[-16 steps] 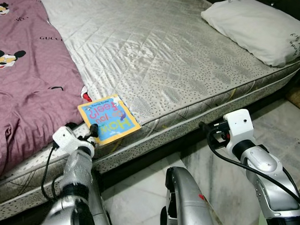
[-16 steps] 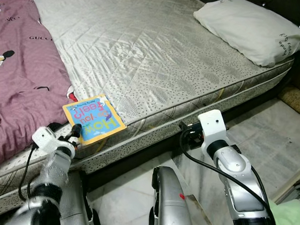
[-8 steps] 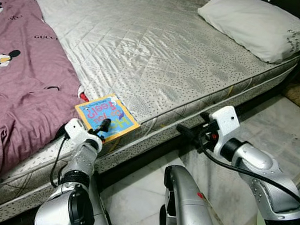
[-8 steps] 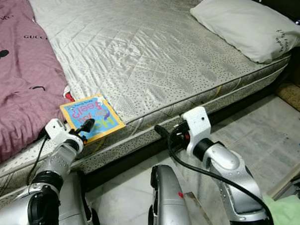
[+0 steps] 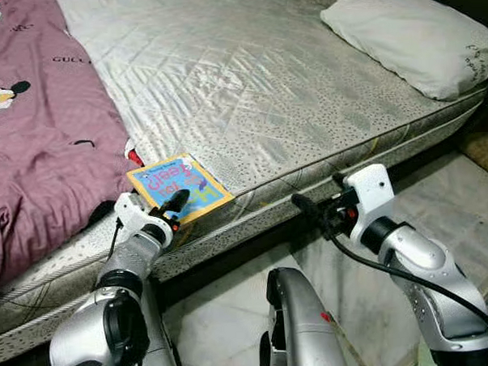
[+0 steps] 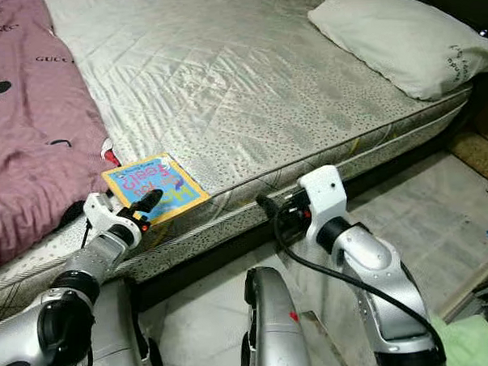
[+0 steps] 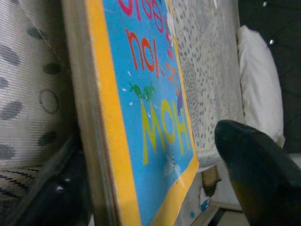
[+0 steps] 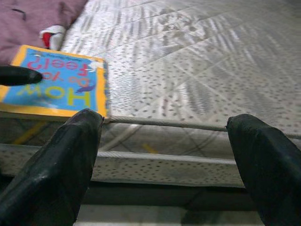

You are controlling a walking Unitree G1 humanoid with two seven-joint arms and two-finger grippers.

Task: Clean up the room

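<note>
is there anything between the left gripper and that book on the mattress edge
Nothing visible. The left gripper is already at the book, one finger over its blue cover and the other below its edge at the mattress border. The right gripper hangs open further along that edge.

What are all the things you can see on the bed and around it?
Book: one, blue cover with a yellow border, at the near edge of the mattress, beside the blanket.
Mattress: one, silvery grey and quilted, bare across the middle.
Blanket: one, pinkish purple with cartoon mouse faces, spread over the left part of the mattress.
Pillow: one, white, at the far right corner of the mattress.
Floor: pale marbled tiles, in front of the bed.
Left gripper: one, black jaws open around the near edge of the book, one finger over the cover.
Right gripper: one, black jaws open, held in front of the mattress side, touching nothing.
</note>
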